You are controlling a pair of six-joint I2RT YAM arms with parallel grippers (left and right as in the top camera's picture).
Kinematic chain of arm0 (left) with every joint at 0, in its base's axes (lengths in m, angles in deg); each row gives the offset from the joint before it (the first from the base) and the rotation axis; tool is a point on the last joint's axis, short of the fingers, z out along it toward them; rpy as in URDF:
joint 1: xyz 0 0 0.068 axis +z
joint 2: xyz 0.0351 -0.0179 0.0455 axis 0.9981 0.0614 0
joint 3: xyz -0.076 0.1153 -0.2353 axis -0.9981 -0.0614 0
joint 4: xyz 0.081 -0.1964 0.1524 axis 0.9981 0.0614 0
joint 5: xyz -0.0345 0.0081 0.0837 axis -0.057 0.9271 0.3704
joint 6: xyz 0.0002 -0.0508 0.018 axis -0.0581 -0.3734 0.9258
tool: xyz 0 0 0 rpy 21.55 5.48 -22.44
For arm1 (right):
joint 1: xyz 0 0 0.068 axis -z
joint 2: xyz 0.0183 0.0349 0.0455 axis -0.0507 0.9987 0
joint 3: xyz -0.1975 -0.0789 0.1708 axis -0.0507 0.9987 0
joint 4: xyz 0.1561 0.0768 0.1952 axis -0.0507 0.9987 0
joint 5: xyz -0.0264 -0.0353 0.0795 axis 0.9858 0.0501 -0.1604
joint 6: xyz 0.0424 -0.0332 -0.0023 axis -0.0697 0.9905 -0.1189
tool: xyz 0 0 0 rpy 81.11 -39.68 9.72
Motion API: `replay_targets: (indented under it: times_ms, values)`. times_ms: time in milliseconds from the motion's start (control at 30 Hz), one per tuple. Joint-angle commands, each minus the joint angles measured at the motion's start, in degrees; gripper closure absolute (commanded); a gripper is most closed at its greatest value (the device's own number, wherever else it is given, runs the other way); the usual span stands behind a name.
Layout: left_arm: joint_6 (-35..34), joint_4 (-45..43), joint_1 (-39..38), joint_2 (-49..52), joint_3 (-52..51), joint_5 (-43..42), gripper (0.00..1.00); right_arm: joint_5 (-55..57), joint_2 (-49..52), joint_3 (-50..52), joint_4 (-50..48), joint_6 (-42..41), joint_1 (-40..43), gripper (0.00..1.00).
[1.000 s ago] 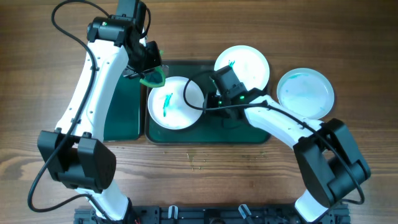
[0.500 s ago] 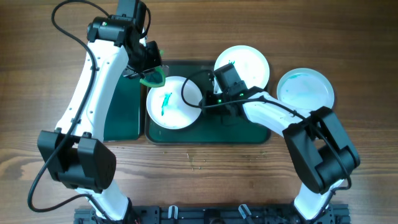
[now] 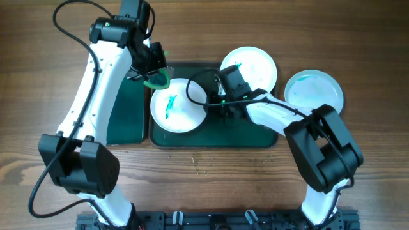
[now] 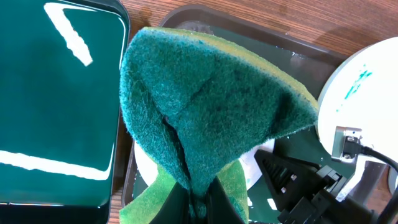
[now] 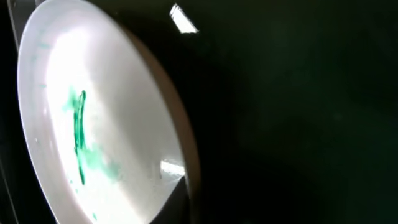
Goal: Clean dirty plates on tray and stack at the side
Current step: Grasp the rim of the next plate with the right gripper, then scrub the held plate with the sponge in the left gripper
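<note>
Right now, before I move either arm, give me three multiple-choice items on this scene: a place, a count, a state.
1. Where is the pale blue round plate relative to the large dark green tray? A on it; B on the wooden table to its right; C under it.
2. How many round plates show overhead? A two; B three; C four.
3. What does the left gripper hold? A nothing; B a plate; C a folded green sponge.
Key: B, it lies on wood; B, smeared plate, rear plate, blue one; C, jaws pinch the sponge.
</note>
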Motion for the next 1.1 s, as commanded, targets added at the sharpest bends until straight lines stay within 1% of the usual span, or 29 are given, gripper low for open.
replay_targets:
  times_ms: [0,67,133,300,433,533,767,1000,1067]
  values:
    - [0.37,-0.09,-0.04,-0.7,-1.31,0.11,0.96,-0.02,2.16,-0.04,1.03,-0.17,0.35,0.96]
    - [2.08,-0.96,-0.04,-0.68,-3.91,-0.24,0.96,-0.37,2.16,-0.04,1.57,1.16,1.07,0.96]
    - [2.29,-2.16,-0.04,-0.66,-6.49,-0.35,0.96,-0.76,2.16,-0.04,2.32,2.36,1.66,0.96]
    - [5.05,-9.62,-0.04,-0.59,-15.98,-3.78,0.96,-1.33,2.16,-0.04,3.98,4.48,2.21,0.96]
    - [5.05,-15.39,-0.04,-0.22,-22.77,-3.96,0.96,-1.31,2.08,-0.26,4.35,5.51,2.29,0.96]
    - [5.07,-17.81,-0.07,0.74,-26.34,-4.61,0.96,-1.33,2.05,-0.59,5.35,5.92,2.29,0.96]
    - [5.88,-20.22,-1.51,4.5,-29.92,-6.05,0.96,-1.31,2.05,-1.79,7.5,8.17,2.34,0.96]
    - [6.54,-20.7,-7.61,6.54,-29.97,-7.91,0.96,-1.09,2.05,-2.05,8.5,8.5,2.51,0.96]
    - [6.56,-21.79,-9.42,6.54,-29.97,-11.02,0.96,-1.07,2.05,-2.08,8.48,8.52,2.51,0.96]
